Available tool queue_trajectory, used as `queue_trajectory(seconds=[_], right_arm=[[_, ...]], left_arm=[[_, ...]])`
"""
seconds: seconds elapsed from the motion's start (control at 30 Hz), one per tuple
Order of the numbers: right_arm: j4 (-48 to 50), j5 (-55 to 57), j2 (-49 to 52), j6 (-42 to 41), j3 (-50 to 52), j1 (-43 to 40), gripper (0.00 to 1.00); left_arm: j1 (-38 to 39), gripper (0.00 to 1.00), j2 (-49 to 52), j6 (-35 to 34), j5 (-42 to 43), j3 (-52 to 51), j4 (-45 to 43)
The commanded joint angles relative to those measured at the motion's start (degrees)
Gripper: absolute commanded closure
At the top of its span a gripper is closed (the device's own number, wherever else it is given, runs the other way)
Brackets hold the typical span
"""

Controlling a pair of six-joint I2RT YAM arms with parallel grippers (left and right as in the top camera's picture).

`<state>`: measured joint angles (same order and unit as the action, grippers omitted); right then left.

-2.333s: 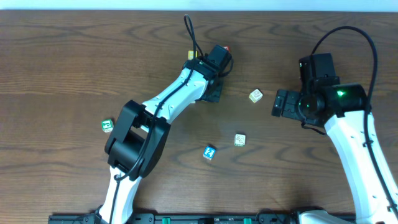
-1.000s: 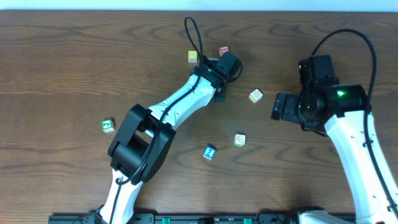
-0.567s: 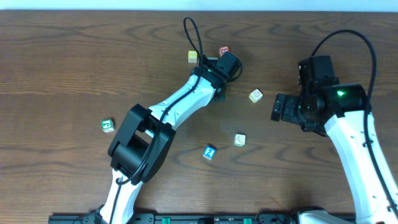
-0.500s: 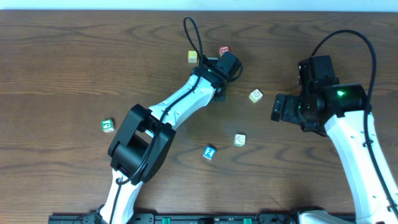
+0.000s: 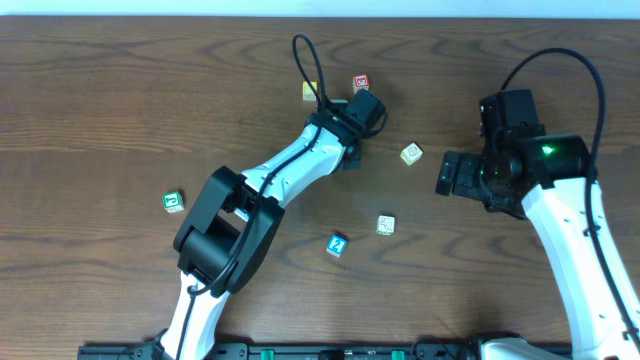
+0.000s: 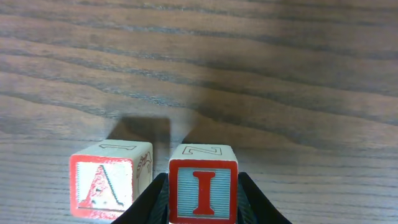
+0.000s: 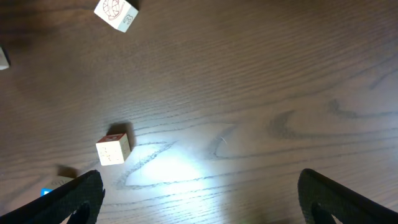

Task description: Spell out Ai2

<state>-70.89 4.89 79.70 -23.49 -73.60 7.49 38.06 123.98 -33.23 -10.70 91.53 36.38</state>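
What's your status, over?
Left gripper shut on I block, beside A block, small gap. Right gripper open, empty. No obstruction seen.

Red A on first block (image 6: 102, 185); red I and top Z on second block (image 6: 203, 190)

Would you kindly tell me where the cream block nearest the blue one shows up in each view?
Overhead: cream block low centre, right of the blue block.
Left wrist: not in it.
Right wrist: cream block left of centre.
Shared landmark: the red-patterned block, above it in both.
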Motion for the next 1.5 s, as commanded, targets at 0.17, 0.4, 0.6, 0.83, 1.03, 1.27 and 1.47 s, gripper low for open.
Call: queue_trajectory(seconds=[0.17,0.4,0.6,0.83,1.03,1.27,1.47], right_arm=[[-0.1,0.0,-0.7,-0.7,-0.5,0.3,0.01],[-0.1,0.0,-0.7,-0.7,-0.5,0.3,0.01],[-0.1,0.0,-0.7,-0.7,-0.5,0.3,0.01],[-0.1,0.0,-0.7,-0.7,-0.5,0.3,0.01],[-0.1,0.0,-0.7,-0.7,-0.5,0.3,0.01],[-0.1,0.1,-0.7,-0.7,-0.5,0.3,0.01],[-0.1,0.7,-0.7,-0.7,-0.5,0.3,0.01]], left_arm=[[0.2,0.71,0.5,-0.6,-0.2,-0.8,-0.9],[0.2,0.57,0.5,-0.6,-0.4,-0.8,-1.0],[0.2,0.56,0.3,1.5,-0.4,-0.7,-2.4],[0.2,0.57,-1.0,1.7,-0.4,-0.6,-2.6],[0.2,0.59,-5.0,4.2,-0.8,-0.6,-1.3],[0.3,0.58,-13.2,5.0,-7.8,-0.6,4.0],[-0.2,0.51,-16.8,13.6,-8.0,-0.7,15.3]])
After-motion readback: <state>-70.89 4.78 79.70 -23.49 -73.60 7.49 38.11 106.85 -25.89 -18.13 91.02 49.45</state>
